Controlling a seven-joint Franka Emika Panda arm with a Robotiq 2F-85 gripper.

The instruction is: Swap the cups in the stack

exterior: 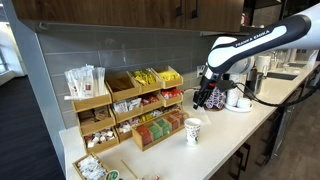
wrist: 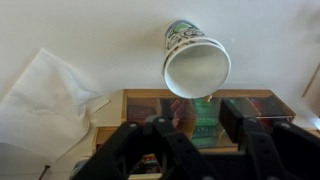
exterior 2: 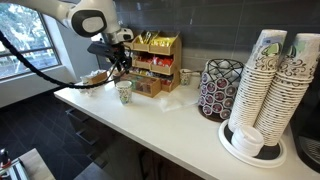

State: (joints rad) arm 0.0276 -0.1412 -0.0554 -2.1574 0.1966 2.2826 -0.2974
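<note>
**Inspector:** State of the pincer?

**Assistant:** The gripper (wrist: pixel 205 135) is about half open. Its two black fingers (wrist: pixel 150 150) are apart and hold nothing. In the wrist view, snack packets show through the gap between them.

**Inspector:** Where is it?

**Assistant:** In both exterior views it hangs above the white counter (exterior: pixel 228 128), in front of the wooden snack rack (exterior: pixel 150 100). It touches nothing.

**Inspector:** Where is the cup?

**Assistant:** A white paper cup (exterior: pixel 192 131) with faint coloured print stands upright on the counter, in front of the rack and near the counter's front edge. It is below the gripper and apart from it. From the wrist its mouth is open and looks empty. Whether a second cup is nested inside cannot be told.

**Inspector:** Other items?

**Assistant:** A crumpled white napkin (wrist: pixel 45 100) lies on the counter beside the cup. White lids (exterior: pixel 238 100) stand beyond the gripper. Further along the counter are a dark patterned holder (exterior 2: pixel 220 88) and tall stacks of paper cups (exterior 2: pixel 272 80), well apart from the single cup.
</note>
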